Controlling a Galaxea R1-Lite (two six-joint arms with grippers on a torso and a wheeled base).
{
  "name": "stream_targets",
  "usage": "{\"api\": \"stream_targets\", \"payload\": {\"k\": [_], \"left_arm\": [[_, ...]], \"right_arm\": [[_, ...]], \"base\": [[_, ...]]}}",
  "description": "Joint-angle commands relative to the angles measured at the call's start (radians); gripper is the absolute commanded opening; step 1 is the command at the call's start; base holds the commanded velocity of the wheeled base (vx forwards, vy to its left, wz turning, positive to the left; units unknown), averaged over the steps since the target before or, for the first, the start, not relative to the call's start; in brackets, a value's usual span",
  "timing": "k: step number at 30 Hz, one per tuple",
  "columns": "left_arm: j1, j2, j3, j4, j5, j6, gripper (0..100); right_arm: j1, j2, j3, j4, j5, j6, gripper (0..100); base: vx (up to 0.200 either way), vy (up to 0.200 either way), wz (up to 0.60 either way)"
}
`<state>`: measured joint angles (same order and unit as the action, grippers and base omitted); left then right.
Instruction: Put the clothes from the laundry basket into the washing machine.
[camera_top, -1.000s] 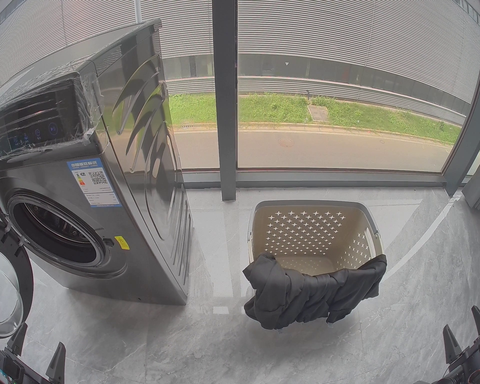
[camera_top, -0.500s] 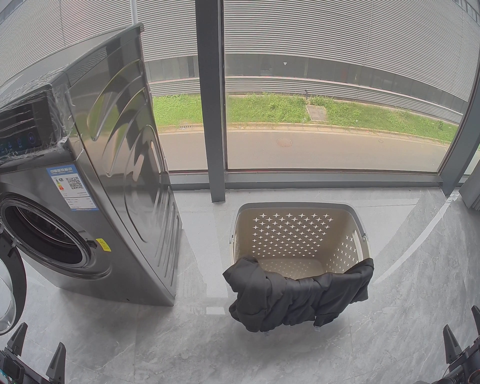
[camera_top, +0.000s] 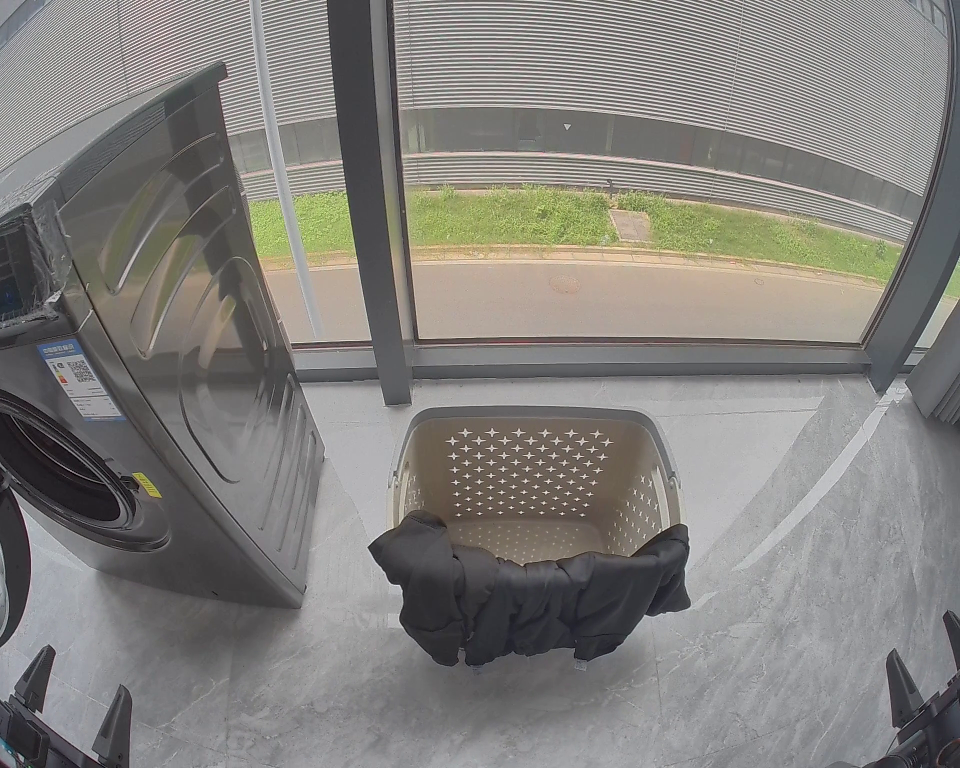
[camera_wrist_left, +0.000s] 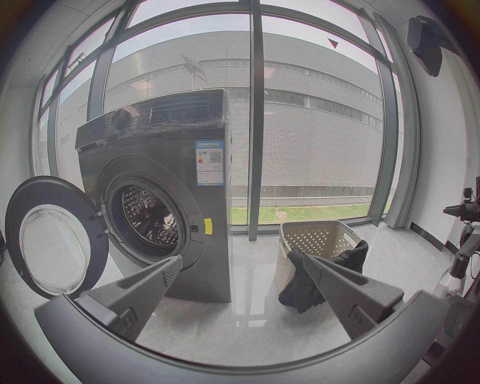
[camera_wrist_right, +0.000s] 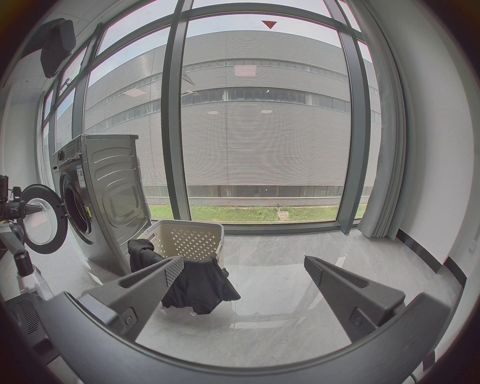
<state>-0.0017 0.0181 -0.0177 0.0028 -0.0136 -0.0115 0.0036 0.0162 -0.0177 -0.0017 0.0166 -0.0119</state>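
Observation:
A cream laundry basket (camera_top: 530, 455) stands on the floor ahead, with a dark grey garment (camera_top: 520, 595) draped over its near rim. The grey washing machine (camera_top: 170, 330) stands to the left, its round door (camera_wrist_left: 52, 237) swung open and the drum (camera_wrist_left: 147, 217) showing. My left gripper (camera_top: 75, 690) is open at the lower left corner of the head view, far from the basket. My right gripper (camera_top: 925, 655) is open at the lower right, also well short of it. The same basket (camera_wrist_right: 187, 240) and garment (camera_wrist_right: 192, 282) appear in the right wrist view.
Tall windows with a dark pillar (camera_top: 375, 200) stand right behind the basket. Grey marble floor (camera_top: 780, 600) lies open around the basket and to its right. A curtain (camera_wrist_right: 387, 150) hangs at the far right wall.
The whole head view has swung right: machine and basket slid left in the picture, with the basket now near centre. Both grippers sit at the same corners.

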Motion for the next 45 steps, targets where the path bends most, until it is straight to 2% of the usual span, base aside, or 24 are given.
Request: {"api": "stream_targets", "payload": {"k": [1, 11, 19, 23, 28, 32, 36, 38, 41, 45], "left_arm": [[0.000, -0.015, 0.018, 0.000, 0.000, 0.001, 100], [0.000, -0.015, 0.018, 0.000, 0.000, -0.001, 100], [0.000, -0.017, 0.018, 0.000, 0.006, 0.011, 100], [0.000, -0.015, 0.018, 0.002, -0.002, 0.004, 100], [0.000, -0.017, 0.016, 0.002, -0.006, 0.025, 100], [0.000, -0.017, 0.018, 0.002, 0.006, 0.007, 100], [0.000, -0.017, 0.018, 0.002, 0.006, 0.007, 100], [0.002, -0.017, 0.018, 0.002, 0.009, 0.016, 100], [0.000, -0.015, 0.016, 0.003, 0.014, -0.010, 100], [0.002, -0.017, 0.018, 0.002, 0.012, 0.010, 100]], "right_arm": [[-0.001, -0.016, 0.018, 0.000, 0.000, 0.000, 100], [-0.001, -0.016, 0.018, 0.000, 0.000, 0.000, 100], [0.001, -0.016, 0.018, 0.000, 0.000, 0.000, 100], [0.001, -0.016, 0.018, 0.000, 0.000, 0.000, 100], [-0.001, -0.016, 0.018, 0.000, 0.000, 0.000, 100], [0.001, -0.016, 0.018, 0.000, 0.000, 0.000, 100], [-0.001, -0.016, 0.018, 0.000, 0.000, 0.000, 100], [-0.001, -0.016, 0.018, 0.000, 0.000, 0.000, 100], [0.001, -0.016, 0.018, 0.000, 0.000, 0.000, 100], [-0.001, -0.016, 0.018, 0.000, 0.000, 0.000, 100]], "base": [[0.000, 0.000, 0.00], [0.000, 0.000, 0.00], [0.000, 0.000, 0.00], [0.000, 0.000, 0.00], [0.000, 0.000, 0.00], [0.000, 0.000, 0.00], [0.000, 0.000, 0.00], [0.000, 0.000, 0.00], [0.000, 0.000, 0.00], [0.000, 0.000, 0.00]]}}
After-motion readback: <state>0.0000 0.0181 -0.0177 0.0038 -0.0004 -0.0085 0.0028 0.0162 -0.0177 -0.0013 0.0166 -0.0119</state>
